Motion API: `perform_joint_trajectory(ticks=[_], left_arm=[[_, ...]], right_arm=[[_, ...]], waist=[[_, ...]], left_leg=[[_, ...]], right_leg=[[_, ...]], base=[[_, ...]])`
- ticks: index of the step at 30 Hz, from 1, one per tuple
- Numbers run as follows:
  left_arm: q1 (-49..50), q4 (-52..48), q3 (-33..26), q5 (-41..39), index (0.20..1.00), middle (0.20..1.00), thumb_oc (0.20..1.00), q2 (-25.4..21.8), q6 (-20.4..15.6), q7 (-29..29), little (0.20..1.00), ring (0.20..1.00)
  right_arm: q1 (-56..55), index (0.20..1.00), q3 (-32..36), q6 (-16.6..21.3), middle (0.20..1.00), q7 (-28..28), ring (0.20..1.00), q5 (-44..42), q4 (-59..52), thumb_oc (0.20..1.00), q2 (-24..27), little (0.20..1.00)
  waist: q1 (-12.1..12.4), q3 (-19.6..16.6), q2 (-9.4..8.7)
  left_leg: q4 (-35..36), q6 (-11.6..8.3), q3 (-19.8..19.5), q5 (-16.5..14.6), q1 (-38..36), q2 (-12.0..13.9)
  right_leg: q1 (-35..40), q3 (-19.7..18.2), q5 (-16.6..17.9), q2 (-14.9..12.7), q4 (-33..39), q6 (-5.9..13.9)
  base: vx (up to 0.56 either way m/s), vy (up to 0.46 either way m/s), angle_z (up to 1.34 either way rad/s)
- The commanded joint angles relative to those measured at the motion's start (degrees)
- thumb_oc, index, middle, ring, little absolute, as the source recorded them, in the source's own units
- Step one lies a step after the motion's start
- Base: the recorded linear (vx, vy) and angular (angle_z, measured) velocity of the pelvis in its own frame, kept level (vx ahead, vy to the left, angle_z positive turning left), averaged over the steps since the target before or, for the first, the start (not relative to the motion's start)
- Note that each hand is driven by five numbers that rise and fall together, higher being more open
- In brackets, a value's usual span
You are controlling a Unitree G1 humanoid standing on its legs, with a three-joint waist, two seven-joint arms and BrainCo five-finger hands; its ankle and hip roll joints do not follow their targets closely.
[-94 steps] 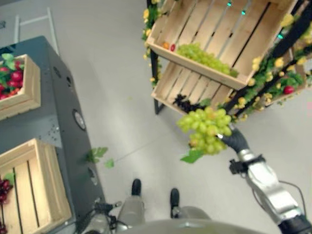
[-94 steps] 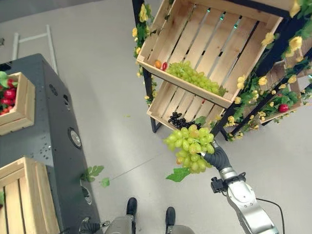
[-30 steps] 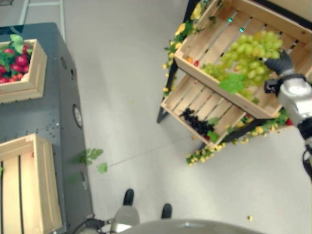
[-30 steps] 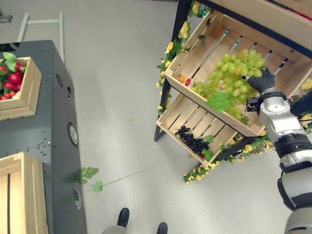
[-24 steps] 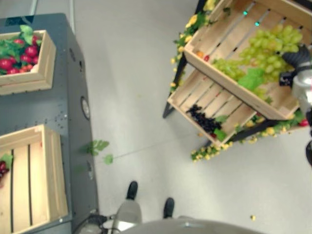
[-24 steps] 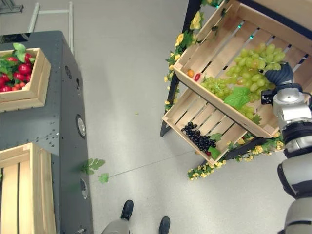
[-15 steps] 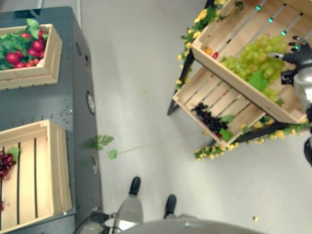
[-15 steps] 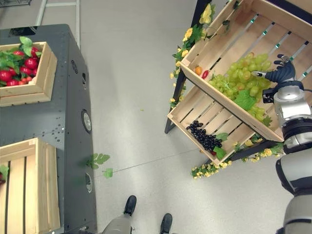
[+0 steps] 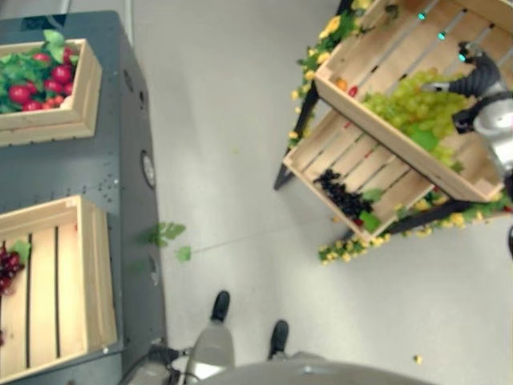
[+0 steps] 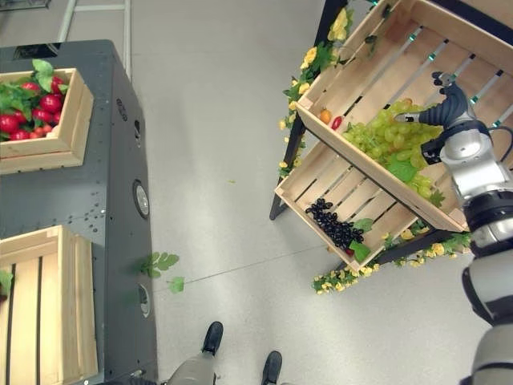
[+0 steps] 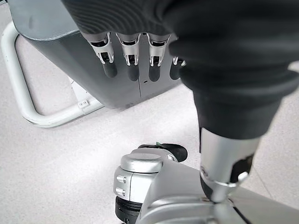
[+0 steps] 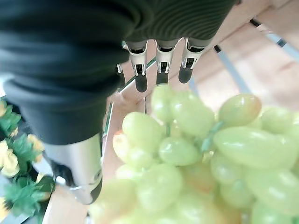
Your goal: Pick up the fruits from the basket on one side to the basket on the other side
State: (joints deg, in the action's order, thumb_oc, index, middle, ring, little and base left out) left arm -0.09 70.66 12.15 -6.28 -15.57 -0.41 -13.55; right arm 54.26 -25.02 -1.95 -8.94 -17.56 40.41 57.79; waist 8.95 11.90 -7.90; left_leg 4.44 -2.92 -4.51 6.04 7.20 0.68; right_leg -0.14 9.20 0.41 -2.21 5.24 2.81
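Right eye view gives me the wide scene: my right hand (image 10: 449, 108) is up at the upper crate (image 10: 377, 64) of the slanted wooden rack, just above the green grapes (image 10: 385, 136), which lie in that crate beside two small red and orange fruits (image 10: 329, 119). Below it, the lower crate (image 10: 321, 180) has a bunch of dark grapes (image 10: 330, 224). From this angle I can't judge the grip, but the right wrist view settles it: the fingers (image 12: 160, 70) are straight and spread, clear of the green grapes (image 12: 187, 140) beneath them, holding nothing. Left eye view adds what the other eye cuts off: red grapes (image 9: 8, 265) at the edge of the near slatted crate (image 9: 56, 281) on the dark surface (image 9: 120, 160), and a crate of red fruit with leaves (image 9: 40, 80) further back. Left wrist view has my left hand (image 11: 135, 60) hanging over the floor, fingers relaxed and empty
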Motion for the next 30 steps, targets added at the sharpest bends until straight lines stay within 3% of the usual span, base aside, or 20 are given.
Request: perform_joint_trajectory(ticks=[1,3,8,15,26,30], left_arm=[[-0.4,1.9,-0.2,1.5,1.000,1.000,1.000,1.7,0.1,0.2,1.000,1.000],[-0.4,1.8,-0.1,1.6,1.000,1.000,1.000,1.6,0.1,0.1,1.000,1.000],[-0.1,1.1,-2.1,3.3,1.000,1.000,1.000,2.7,0.7,-0.2,1.000,1.000],[0.7,0.1,-4.3,6.0,1.000,1.000,1.000,2.4,0.8,0.4,1.000,1.000],[1.7,-0.3,-6.7,8.5,1.000,1.000,1.000,2.6,0.4,0.2,1.000,1.000],[1.7,-0.1,-7.2,9.3,1.000,1.000,1.000,2.5,0.5,0.1,1.000,1.000]], right_arm=[[-5.0,1.000,1.9,3.4,1.000,-0.3,1.000,-2.4,-5.7,1.000,1.8,1.000],[-8.7,1.000,5.3,3.9,1.000,-0.6,1.000,-3.5,-8.0,1.000,0.5,1.000],[-24.1,1.000,17.0,7.3,1.000,-0.4,1.000,-7.5,-23.8,1.000,-8.1,1.000],[-36.7,1.000,23.5,9.0,1.000,2.2,1.000,-5.6,-39.3,1.000,-15.0,1.000],[-48.4,1.000,22.5,10.4,1.000,7.6,1.000,-4.0,-52.6,1.000,-23.9,1.000],[-51.2,1.000,21.5,10.4,1.000,9.1,1.000,-3.3,-55.0,1.000,-25.0,1.000]], waist=[[-0.1,-1.7,-0.80],[0.2,-1.8,-1.00],[-0.1,-2.7,-0.51],[-0.4,-3.6,-0.23],[-1.3,-5.0,-0.19],[-1.6,-5.4,-0.27]], left_leg=[[-0.3,1.33,-0.8,-2.9,-1.1,-0.6],[-0.3,1.38,-0.9,-3.0,-1.2,-0.7],[-0.1,1.85,-0.9,-3.4,-1.8,-0.9],[-0.1,2.48,-0.7,-4.1,-2.6,-1.5],[-0.2,3.81,0.5,-5.4,-4.3,-2.6],[-0.2,4.21,0.8,-5.6,-4.6,-3.0]], right_leg=[[0.2,-0.1,0.1,-0.3,-0.3,2.78],[0.2,-0.1,0.1,-0.3,-0.3,2.78],[0.4,-0.3,0.1,-0.6,-0.3,2.94],[0.6,-0.9,0.4,-1.1,-0.3,3.36],[0.9,-2.8,1.1,-2.5,-0.9,4.46],[0.8,-3.5,1.3,-3.0,-1.4,4.79]], base=[[-0.01,0.005,0.06],[0.00,0.002,0.02],[0.00,0.011,-0.02],[0.00,0.020,-0.01],[-0.01,0.055,-0.05],[-0.02,0.075,-0.12]])
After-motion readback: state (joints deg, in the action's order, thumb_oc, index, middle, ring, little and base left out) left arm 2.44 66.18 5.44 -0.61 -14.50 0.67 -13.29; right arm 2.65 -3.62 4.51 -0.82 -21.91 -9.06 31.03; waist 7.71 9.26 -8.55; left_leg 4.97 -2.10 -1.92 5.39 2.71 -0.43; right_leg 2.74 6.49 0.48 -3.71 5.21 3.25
